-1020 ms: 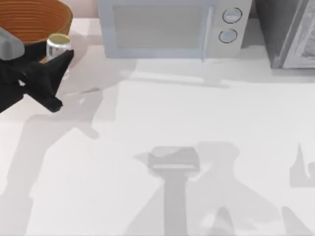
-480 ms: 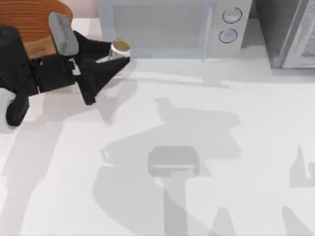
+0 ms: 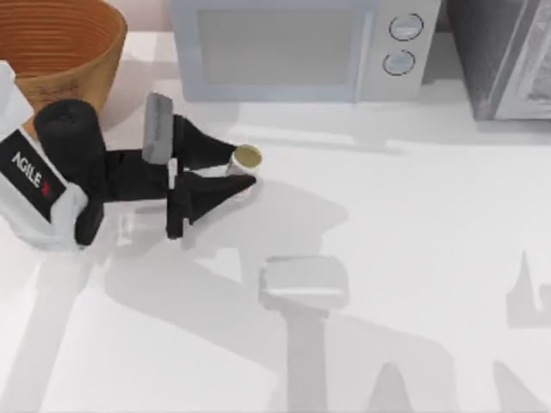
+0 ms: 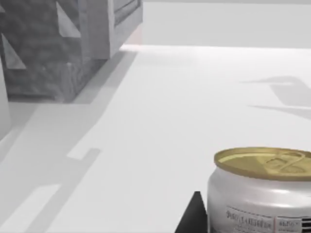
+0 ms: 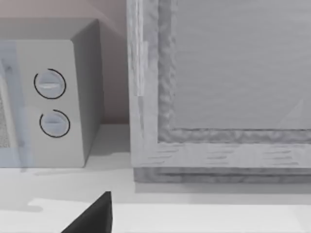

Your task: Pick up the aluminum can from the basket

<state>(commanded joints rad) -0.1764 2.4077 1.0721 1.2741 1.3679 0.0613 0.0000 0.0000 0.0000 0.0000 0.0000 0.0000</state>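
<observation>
Left gripper (image 3: 231, 175), two black tapering fingers on my left arm, is clenched around the aluminum can (image 3: 246, 161), which sits between the fingertips over the open table, left of centre and in front of the microwave (image 3: 301, 47). The can is outside the basket (image 3: 60, 43) and well apart from it; the basket stands at the far left corner.

From the left wrist view, the can (image 4: 260, 194) looks upright, with one dark fingertip (image 4: 193, 216) beside its wall. Whether its base touches the table cannot be told.

My guess at the risk: the can's smooth, rounded metal side offers little purchase, so a quick swing or a slack squeeze could let it slide or tip out of the narrow fingers.

The can is a short cylinder, silvery-white with small print and a dull gold lid bearing a pull tab. The basket is a round orange-brown bowl with fine horizontal ribs. The microwave is a pale grey box with two round dials.

Right gripper (image 5: 92, 216) is parked near the far right; whether it is open cannot be told.
</observation>
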